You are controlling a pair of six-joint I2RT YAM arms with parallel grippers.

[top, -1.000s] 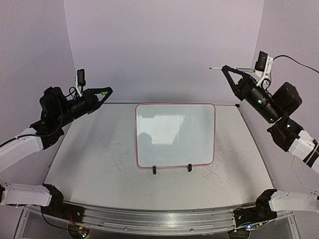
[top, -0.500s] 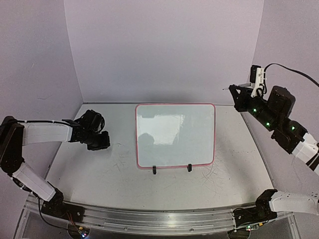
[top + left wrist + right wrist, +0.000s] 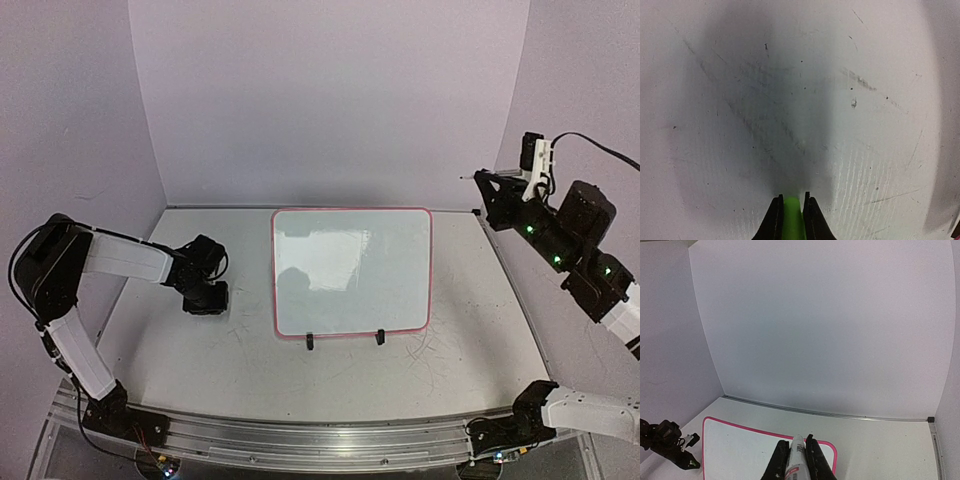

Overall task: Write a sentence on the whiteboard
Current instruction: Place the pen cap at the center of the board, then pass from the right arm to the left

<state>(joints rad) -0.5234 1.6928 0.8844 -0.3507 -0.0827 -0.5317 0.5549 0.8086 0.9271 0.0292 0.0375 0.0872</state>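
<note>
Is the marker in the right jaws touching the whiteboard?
Apart. Top view shows the marker, held in the right gripper, raised off to the right with clear space before the whiteboard.

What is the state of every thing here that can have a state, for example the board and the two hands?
Small rectangular whiteboard with red-pink rim: blank, no sentence written yet.
Left hand: shut on a small green plastic piece, low over the scratched white table.
Right hand: shut on a white pen, raised in the air, away from the whiteboard.
</note>
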